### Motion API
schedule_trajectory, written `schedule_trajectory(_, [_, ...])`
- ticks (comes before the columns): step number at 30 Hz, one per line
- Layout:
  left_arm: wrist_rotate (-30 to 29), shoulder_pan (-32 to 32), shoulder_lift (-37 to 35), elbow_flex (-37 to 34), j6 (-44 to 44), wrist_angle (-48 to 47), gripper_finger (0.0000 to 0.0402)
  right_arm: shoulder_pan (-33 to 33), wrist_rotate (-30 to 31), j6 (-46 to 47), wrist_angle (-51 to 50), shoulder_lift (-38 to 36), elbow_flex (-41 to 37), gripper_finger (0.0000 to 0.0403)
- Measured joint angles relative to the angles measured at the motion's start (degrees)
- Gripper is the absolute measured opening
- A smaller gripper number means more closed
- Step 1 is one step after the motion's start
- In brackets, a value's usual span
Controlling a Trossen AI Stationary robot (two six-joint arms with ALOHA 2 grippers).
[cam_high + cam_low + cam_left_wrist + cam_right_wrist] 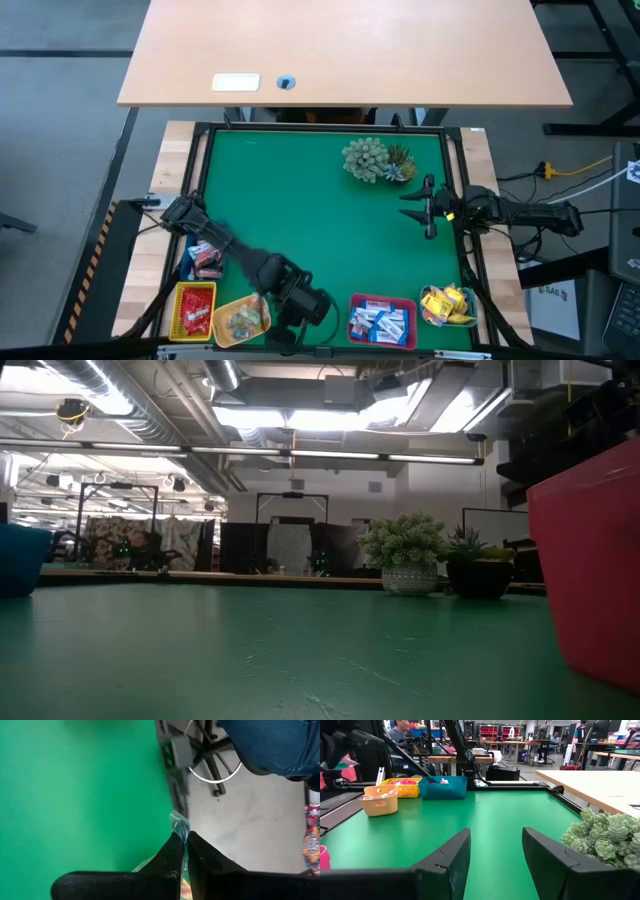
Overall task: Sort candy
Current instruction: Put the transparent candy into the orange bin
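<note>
The candy is sorted into small trays along the near edge of the green mat (320,230). Red pieces (197,314) fill the yellow tray (181,310). Clear-wrapped pieces (243,320) lie in the tan tray (236,335) beside it. Blue-and-white pieces (381,321) fill the red tray (381,301), and yellow pieces (449,303) sit in a tray at the right corner. Dark red pieces (207,263) lie in the blue tray (187,262) at the left edge.

The left gripper (184,839) hangs over the near edge of the mat, just right of the tan tray, its fingers together and pinching one clear-wrapped sweet (179,826) at the tips. The right gripper (420,207) waits near the right edge of the mat, off the surface, its fingers (451,857) standing apart with nothing between them.

The mat is flat, bare across its centre and framed by a dark rail on a light wooden bench. A spiky pale green plant (367,159) in a pot stands towards the far right corner, with a smaller dark-potted plant (478,567) touching or just beside it. A pale wooden desk (345,50) stands beyond the far edge. The room behind is a workshop with exposed ceiling ducts (150,400), strip lights, more benches and people seated in the distance (400,730).
</note>
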Motion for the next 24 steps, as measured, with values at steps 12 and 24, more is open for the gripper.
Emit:
schedule_trajectory(12, [-13.3,-12.3,0.0,0.0,-20.8,-12.0,0.0000,0.0,-0.3,1.6,0.0,0.0,0.0,0.0179])
schedule_trajectory(24, [-20.3,-18.5,0.0,0.0,-37.9,-18.4,0.0011,0.0,-0.3,1.5,0.0,0.0,0.0,0.0179])
